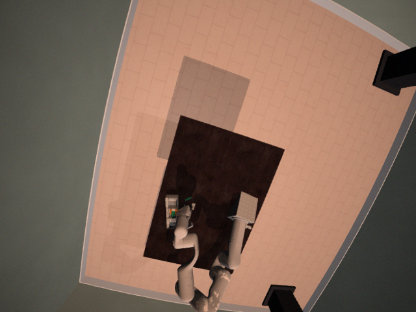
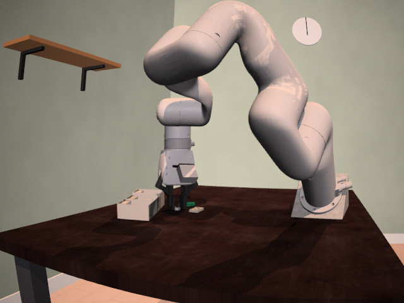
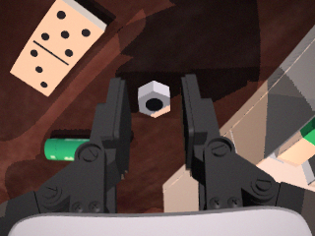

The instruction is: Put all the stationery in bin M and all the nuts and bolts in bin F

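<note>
A small grey hex nut (image 3: 154, 98) (image 2: 177, 208) lies on the dark table, between my two fingers and free of both. My gripper (image 3: 154, 96) (image 2: 177, 205) is partly open, empty, and lowered to the table top around the nut. A short green cylinder (image 3: 66, 147) (image 2: 190, 204) (image 1: 188, 199) lies just left of my left finger. The pale triple bin (image 3: 289, 112) (image 2: 140, 204) (image 1: 169, 211) stands close on my right, with green and orange things (image 3: 309, 133) inside. I cannot read the bin letters.
A cream domino (image 3: 61, 41) (image 2: 196, 209) (image 1: 194, 205) lies flat beyond the green cylinder. The arm's base (image 2: 321, 202) stands at the table's far right. A wall shelf (image 2: 62, 53) hangs high on the left.
</note>
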Tool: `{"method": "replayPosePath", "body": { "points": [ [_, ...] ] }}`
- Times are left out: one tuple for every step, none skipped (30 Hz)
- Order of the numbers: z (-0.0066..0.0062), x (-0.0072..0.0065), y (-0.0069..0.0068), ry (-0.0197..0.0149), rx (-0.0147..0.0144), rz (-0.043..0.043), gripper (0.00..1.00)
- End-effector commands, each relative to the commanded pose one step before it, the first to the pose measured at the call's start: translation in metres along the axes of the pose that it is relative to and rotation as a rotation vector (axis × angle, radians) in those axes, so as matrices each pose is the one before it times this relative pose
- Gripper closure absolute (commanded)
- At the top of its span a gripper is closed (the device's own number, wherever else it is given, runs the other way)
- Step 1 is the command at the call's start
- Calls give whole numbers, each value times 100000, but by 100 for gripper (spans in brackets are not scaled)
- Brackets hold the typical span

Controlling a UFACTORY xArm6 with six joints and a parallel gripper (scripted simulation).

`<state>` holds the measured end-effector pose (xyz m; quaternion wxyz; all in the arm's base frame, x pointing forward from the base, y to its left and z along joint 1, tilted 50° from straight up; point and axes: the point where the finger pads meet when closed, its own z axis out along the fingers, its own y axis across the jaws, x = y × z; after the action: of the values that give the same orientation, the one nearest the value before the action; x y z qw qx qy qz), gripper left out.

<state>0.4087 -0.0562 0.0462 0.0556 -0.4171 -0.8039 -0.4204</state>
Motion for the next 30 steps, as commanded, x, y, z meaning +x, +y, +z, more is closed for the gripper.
{"method": "replayPosePath", "body": {
  "points": [
    [-93,-82,56,-273,-88,-95,70],
    [0,2,-1,0,0,0,70],
    [0,2,-1,0,0,0,70],
    [0,2,-1,0,0,0,70],
    [0,0,0,0,0,0,70],
    [0,0,0,0,0,0,70],
    [-6,-5,4,-12,-4,-4,100],
    [1,1,-1,1,0,1,100],
    [0,0,0,1,0,1,100],
    [-1,-1,1,-3,-1,-1,100],
    [0,0,0,1,0,0,100],
    [0,0,0,0,0,0,100],
    [0,0,0,0,0,0,100],
    [0,0,0,0,0,0,100],
    [0,0,0,0,0,0,100],
    [0,0,0,0,0,0,100],
    [0,0,0,0,0,0,100],
    [0,0,0,0,0,0,100],
    [0,0,0,0,0,0,100],
    [0,0,0,0,0,0,100],
    [0,0,0,0,0,0,100],
    [0,0,0,0,0,0,100],
    [0,0,0,0,0,0,100],
    [0,0,0,0,0,0,100],
    [0,0,0,0,0,0,100],
    [0,0,0,0,0,0,100],
    [0,0,0,0,0,0,100],
    [0,0,0,0,0,0,100],
    [0,0,0,0,0,0,100],
    [0,0,0,0,0,0,100]
  ]
}}
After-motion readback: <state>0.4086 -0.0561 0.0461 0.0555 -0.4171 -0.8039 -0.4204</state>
